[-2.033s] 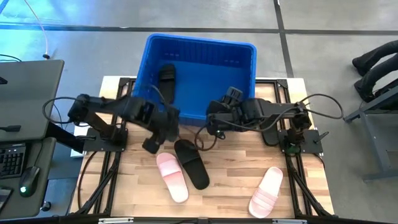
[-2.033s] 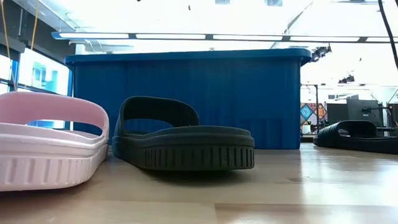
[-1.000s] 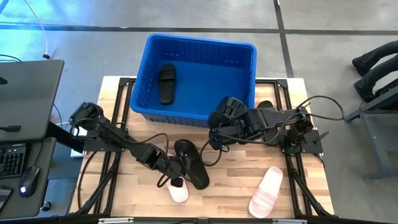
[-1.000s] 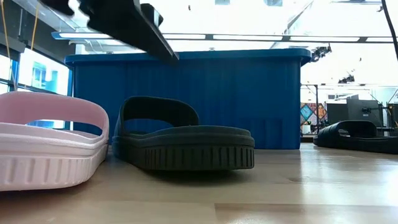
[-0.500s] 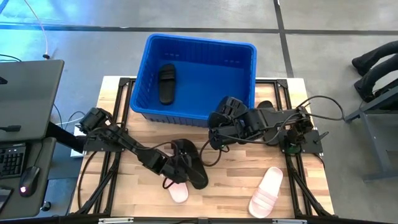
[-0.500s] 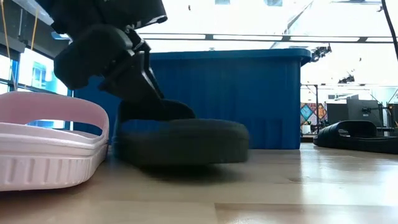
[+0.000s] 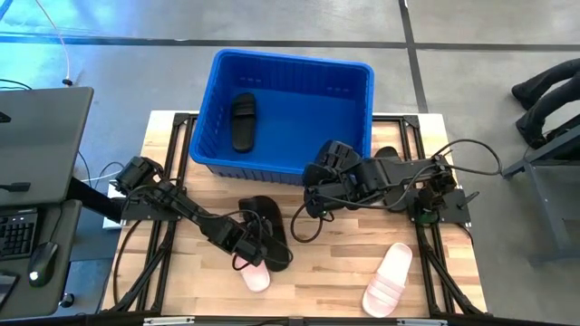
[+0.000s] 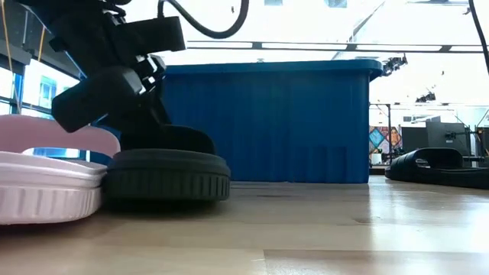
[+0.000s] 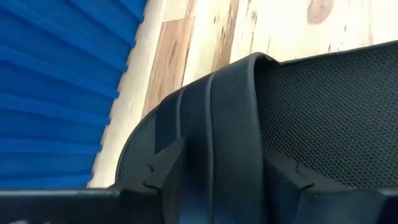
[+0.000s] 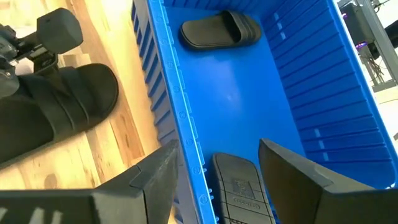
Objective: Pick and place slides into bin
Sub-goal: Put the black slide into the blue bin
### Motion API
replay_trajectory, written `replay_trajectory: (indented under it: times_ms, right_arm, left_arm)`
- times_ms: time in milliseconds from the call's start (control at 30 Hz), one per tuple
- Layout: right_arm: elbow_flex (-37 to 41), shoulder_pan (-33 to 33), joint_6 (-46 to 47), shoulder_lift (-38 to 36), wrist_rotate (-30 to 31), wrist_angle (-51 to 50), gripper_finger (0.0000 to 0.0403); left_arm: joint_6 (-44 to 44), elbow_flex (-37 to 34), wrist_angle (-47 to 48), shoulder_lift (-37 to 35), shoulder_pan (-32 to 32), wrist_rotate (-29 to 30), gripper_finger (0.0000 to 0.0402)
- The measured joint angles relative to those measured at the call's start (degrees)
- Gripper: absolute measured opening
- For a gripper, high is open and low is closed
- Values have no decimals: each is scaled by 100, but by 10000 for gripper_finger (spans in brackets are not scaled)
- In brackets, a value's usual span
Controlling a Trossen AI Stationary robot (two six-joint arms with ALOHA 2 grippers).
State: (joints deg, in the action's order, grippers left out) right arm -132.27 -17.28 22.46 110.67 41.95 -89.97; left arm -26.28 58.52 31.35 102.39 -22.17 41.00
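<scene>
Black rubber fills my left wrist view: my left gripper (image 7: 256,243) is down on the black slide (image 7: 267,231) in the middle of the wooden table (image 7: 344,263), one finger (image 9: 165,168) on each side of its broad strap, and I judge they are pinching that strap, though I cannot see the pads press. Just beside it on the left lies a pink slide (image 7: 254,276), its edge touching or almost touching the black sole in the low view, so I count this as the grasping step of the second sandal. Behind, the blue bin (image 7: 213,145) holds one black slide (image 7: 242,120) flat on its floor and, as my right wrist view shows, a second one (image 10: 239,190) close under the near wall. My right gripper (image 7: 313,181) hangs at that near rim with fingers spread and nothing between them. Further right another pink slide (image 7: 388,278) lies near the table's front edge, and a black one (image 7: 391,158) is mostly hidden under my right arm. Next I should lift straight up to clear the pink neighbour, then carry over the rim without meeting my right arm.
</scene>
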Motion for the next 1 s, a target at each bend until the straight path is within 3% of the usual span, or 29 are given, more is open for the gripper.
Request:
replay_trajectory:
  times_ms: [100,267,433,567,667,767,1000]
  right_arm:
    - [0,-2,0,0,7,0,209]
    - [0,0,0,0,27,0,209]
    - [1,-2,1,0,121,-1,209]
    - [0,0,122,0,263,-4,209]
    - [2,0,225,0,224,-5,208]
    - [2,-38,321,25,192,-4,209]
    - [2,-215,545,123,33,-4,208]
  left_arm:
    - [203,-4,-73,0,0,-9,120]
    - [645,-15,-215,-20,-22,-148,21]
    - [1000,350,-131,-118,-193,-288,21]
    - [1662,1097,197,-213,-466,-148,7]
    - [1978,1874,873,-249,-682,352,14]
    - [2060,2809,2313,-247,-844,1078,8]
    - [2207,4864,4963,-252,-631,2636,7]
